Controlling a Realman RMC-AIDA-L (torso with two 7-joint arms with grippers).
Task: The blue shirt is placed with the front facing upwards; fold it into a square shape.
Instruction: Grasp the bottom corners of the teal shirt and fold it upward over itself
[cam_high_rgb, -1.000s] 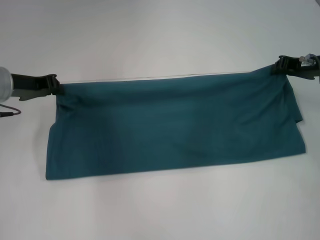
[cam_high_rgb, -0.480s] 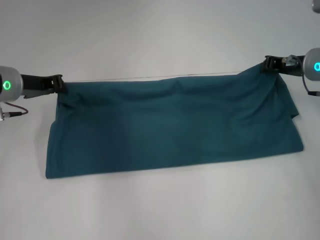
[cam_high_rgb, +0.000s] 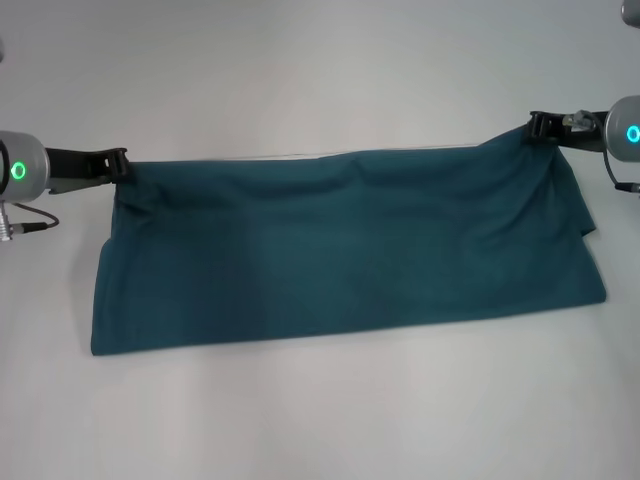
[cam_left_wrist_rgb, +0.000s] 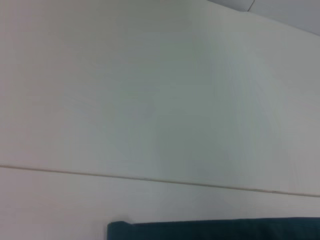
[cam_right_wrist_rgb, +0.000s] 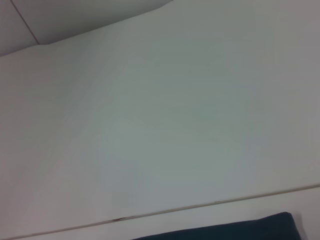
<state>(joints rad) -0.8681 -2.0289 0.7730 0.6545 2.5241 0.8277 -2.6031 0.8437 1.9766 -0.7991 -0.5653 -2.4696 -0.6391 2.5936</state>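
Note:
The blue shirt (cam_high_rgb: 340, 250) lies across the white table as a wide folded band, plain teal side up; no lettering, collar or label shows. My left gripper (cam_high_rgb: 118, 164) is shut on its far left corner. My right gripper (cam_high_rgb: 540, 127) is shut on its far right corner, which is lifted slightly, with creases below it. The near edge rests flat on the table. A strip of the shirt shows in the left wrist view (cam_left_wrist_rgb: 215, 230) and in the right wrist view (cam_right_wrist_rgb: 225, 231).
The white table (cam_high_rgb: 320, 80) has a thin seam line running behind the shirt's far edge. A thin cable (cam_high_rgb: 25, 225) hangs under my left arm at the left edge of the head view.
Over the last second both grippers moved inward with the corners, the right one more and a little farther back. The far edge slackened and creases formed near the right corner.

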